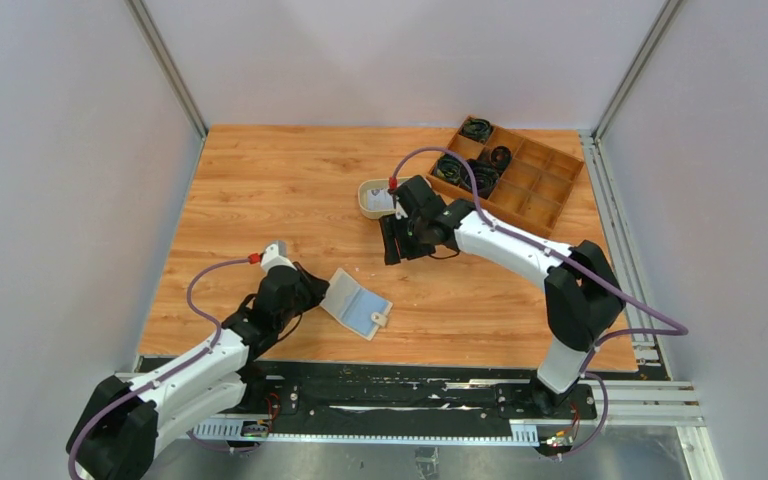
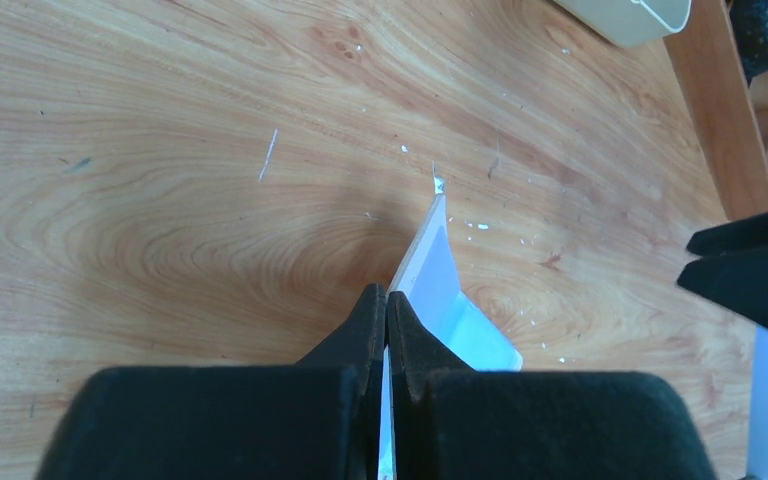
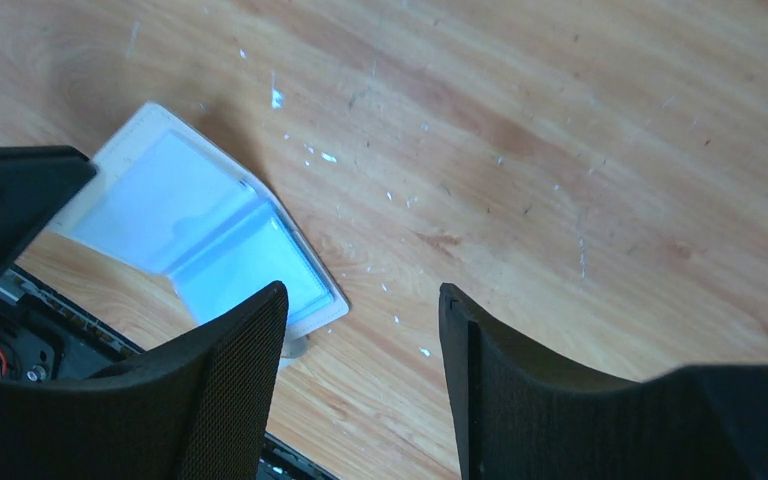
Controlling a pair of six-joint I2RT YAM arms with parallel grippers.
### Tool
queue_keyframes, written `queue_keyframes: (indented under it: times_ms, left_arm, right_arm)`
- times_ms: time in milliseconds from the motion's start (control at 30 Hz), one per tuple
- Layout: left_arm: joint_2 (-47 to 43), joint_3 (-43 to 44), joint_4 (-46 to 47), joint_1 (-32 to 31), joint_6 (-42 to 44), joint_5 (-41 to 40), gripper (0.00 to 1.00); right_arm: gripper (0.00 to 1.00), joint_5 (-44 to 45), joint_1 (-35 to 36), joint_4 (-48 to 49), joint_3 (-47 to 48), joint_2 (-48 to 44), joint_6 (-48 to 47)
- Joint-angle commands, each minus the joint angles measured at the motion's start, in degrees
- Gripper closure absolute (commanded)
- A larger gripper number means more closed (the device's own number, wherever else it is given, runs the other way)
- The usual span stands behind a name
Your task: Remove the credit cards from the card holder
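From above, the holder [image 1: 358, 306] lies open near the table's [image 1: 260, 180] front edge. Its 9 o'clock flap is pinched by the clenched left gripper [image 1: 322, 289]. The right gripper [image 1: 392, 250] hangs spread and empty at the holder's 1 o'clock, with the tray [image 1: 362, 200] at its 12 and the box [image 1: 545, 195] at 2. Left wrist: the fingers clamp the flap's edge, bare wood ahead. Right wrist: jaws apart over open wood, the holder at 9 o'clock by the table edge. No cards show in its pale pockets, but removal may not be done yet; whether the tray holds them I cannot tell.
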Motion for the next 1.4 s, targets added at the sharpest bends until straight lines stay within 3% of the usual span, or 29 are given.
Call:
queue_keyframes:
  times_ms: [0, 133, 233, 367, 733, 1067, 1367]
  left_arm:
    - [-0.69, 0.78, 0.72, 0.33, -3.37, -1.73, 1.00]
    - [-2.59, -0.06, -1.78, 0.33, -8.30, -4.54, 1.00]
    - [-5.64, 0.99, -6.85, 0.33, -10.57, -8.84, 1.00]
    - [-7.98, 4.63, -13.98, 0.27, -10.21, -14.20, 1.00]
    - [-8.60, 7.67, -22.85, -2.86, -15.45, -24.95, 1.00]
    - [9.97, 21.99, -34.13, -14.70, -19.61, -35.96, 1.00]
    - [13.48, 21.60, -30.09, -15.85, -19.97, -33.02, 1.00]
  right_arm:
    - [0.39, -1.28, 1.00, 4.33, -3.69, -1.05, 4.16]
    - [0.39, -2.63, 1.16, 6.53, -7.17, -3.70, 4.49]
    - [0.39, 1.87, 1.86, 4.41, -7.39, -4.06, 3.45]
    - [0.39, 3.85, 2.01, 3.08, -8.21, -4.08, 4.28]
    - [0.39, 3.06, 2.12, 1.66, -8.17, -1.21, 5.51]
    - [0.39, -6.52, 2.42, 8.56, -10.58, 0.38, 5.86]
    - [0.39, -9.57, 2.61, 12.35, -13.99, 0.46, 8.37]
